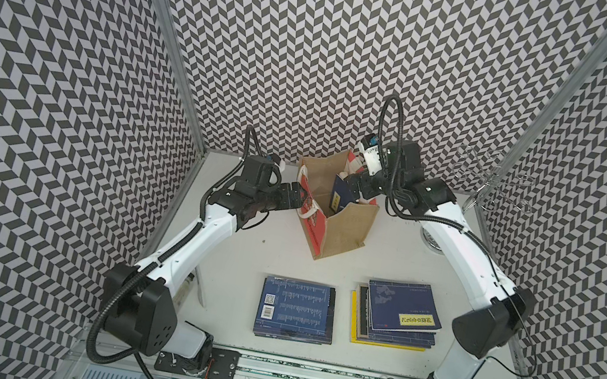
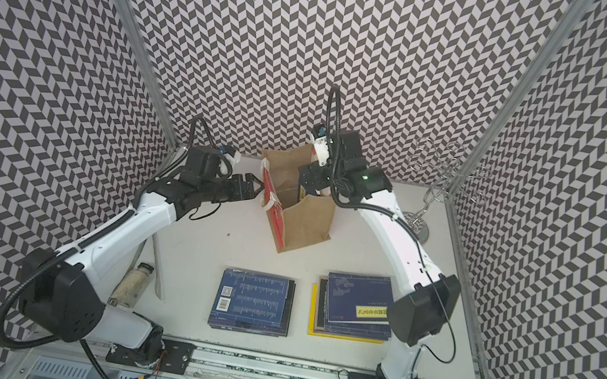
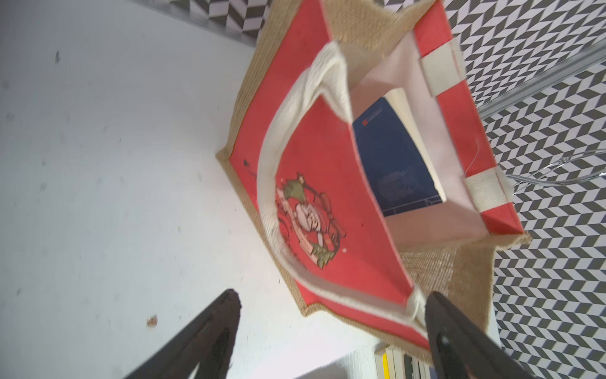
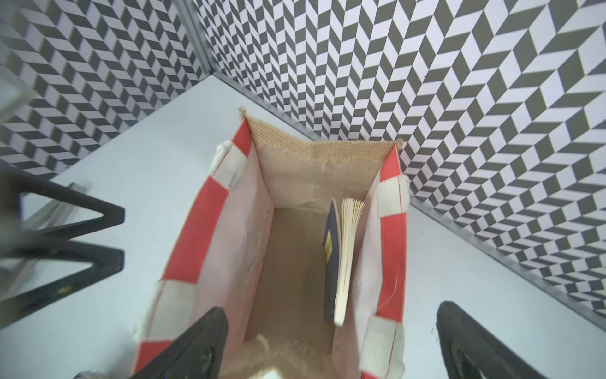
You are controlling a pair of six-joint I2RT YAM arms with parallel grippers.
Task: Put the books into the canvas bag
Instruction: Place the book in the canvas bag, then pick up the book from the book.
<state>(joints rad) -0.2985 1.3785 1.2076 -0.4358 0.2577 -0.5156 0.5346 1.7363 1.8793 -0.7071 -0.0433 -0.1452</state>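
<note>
The canvas bag stands upright at the back middle of the table, mouth open. One navy book stands inside it against a side wall. Two stacks of books lie flat near the front: a navy stack showing a barcode, and a stack topped by a navy cover with a yellow label. My left gripper is open beside the bag's red face, close to its white handle. My right gripper hangs open over the bag's mouth, holding nothing.
A clear wire-like stand stands at the back right corner. A bottle and a thin strip lie beside the left arm. Patterned walls close in the table on three sides.
</note>
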